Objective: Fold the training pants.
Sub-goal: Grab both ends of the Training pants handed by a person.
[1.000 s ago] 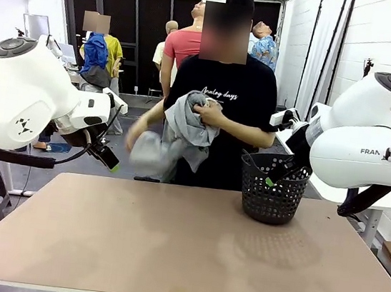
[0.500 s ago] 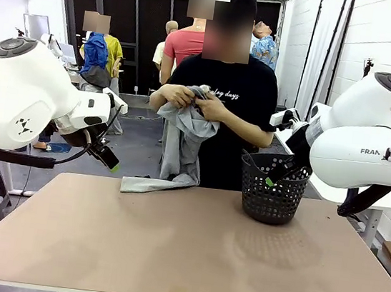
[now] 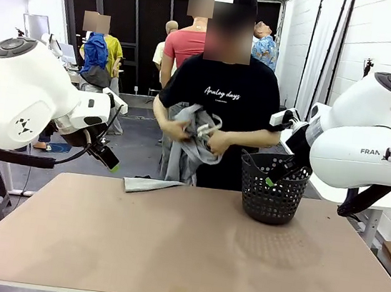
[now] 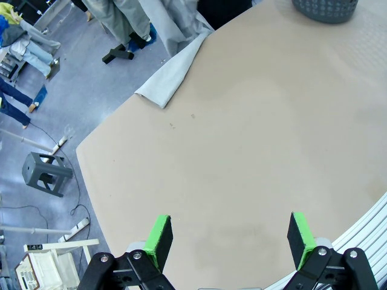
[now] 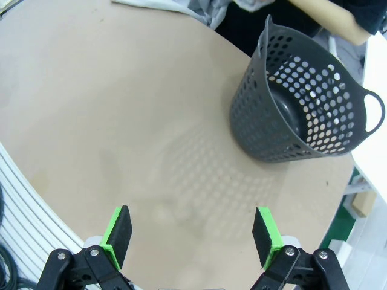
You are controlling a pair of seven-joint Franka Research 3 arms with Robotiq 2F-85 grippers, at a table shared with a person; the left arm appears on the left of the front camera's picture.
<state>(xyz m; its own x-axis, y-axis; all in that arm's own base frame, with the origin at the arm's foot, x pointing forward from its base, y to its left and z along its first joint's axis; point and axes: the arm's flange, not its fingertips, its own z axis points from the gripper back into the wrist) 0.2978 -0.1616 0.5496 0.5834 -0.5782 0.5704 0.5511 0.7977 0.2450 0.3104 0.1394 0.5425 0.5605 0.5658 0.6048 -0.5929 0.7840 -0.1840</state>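
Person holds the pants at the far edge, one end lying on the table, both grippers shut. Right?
Not quite: both grippers are open. The wrist views show the left gripper and the right gripper with jaws spread wide, nothing between them. The rest stands: the person holds the pants, one end lying on the table.
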